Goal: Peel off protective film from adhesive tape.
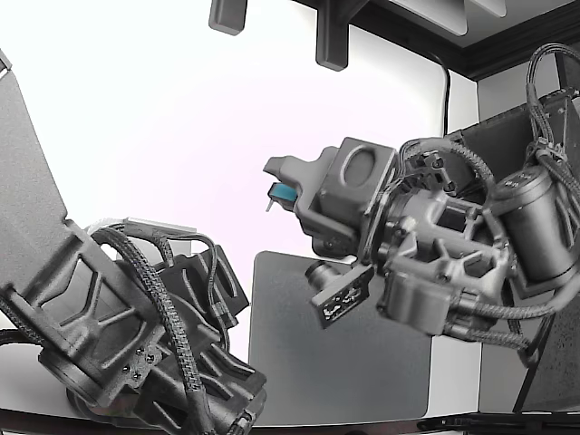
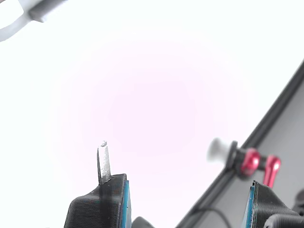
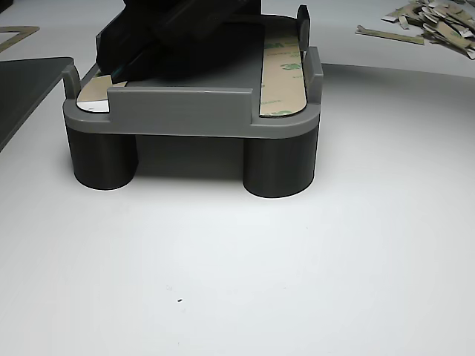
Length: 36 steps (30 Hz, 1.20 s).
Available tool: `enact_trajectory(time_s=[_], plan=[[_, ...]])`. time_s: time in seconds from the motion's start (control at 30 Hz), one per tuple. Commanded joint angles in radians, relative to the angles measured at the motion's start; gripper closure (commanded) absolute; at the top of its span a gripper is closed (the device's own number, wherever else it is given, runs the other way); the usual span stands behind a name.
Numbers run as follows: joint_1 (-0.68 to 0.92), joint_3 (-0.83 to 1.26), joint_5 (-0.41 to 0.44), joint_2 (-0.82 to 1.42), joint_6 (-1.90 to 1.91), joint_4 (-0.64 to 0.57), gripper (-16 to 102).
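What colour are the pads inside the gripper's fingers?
Teal blue, on the pads; the wrist view shows them best.

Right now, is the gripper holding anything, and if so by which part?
Nothing is clamped: the gripper is open, its jaws wide apart. A thin grey sliver sticks up from one finger, seemingly stuck there; what it is cannot be told.

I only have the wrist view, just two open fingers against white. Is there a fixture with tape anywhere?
Observer: Yes. In the other view a grey fixture stands on the white table, holding a tape strip with printed liner.
Operator: Any peeled film around?
Observer: A pile of discarded strips lies at that view's far right.
Operator: Where is my gripper?
Observer: The exterior view shows the gripper raised in the air, a second arm below.
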Motion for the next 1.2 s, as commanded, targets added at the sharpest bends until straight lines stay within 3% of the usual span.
enact_trajectory(time_s=[0.0, 0.03, 0.07, 0.17, 0.23, 0.27, 0.47, 0.67, 0.9, 1.17], plan=[[-0.049, -0.002, 0.0, 0.147, 0.103, -0.14, -10], [-0.075, 0.015, -0.026, 0.186, 0.117, -0.175, 1], [-0.114, 0.029, -0.063, 0.222, 0.118, -0.207, 4], [-0.239, 0.101, -0.206, 0.318, 0.169, -0.341, -1], [-0.298, 0.181, -0.279, 0.377, 0.225, -0.465, 3], [-0.316, 0.183, -0.296, 0.377, 0.324, -0.446, -14], [-0.425, 0.253, -0.479, 0.433, 0.569, -0.443, -14], [-0.727, 0.523, -0.765, 0.713, 0.606, -0.485, -14], [-0.782, 0.655, -0.807, 0.782, 0.565, -0.459, -13], [-0.779, 0.65, -0.769, 0.782, 0.583, -0.442, -14]])
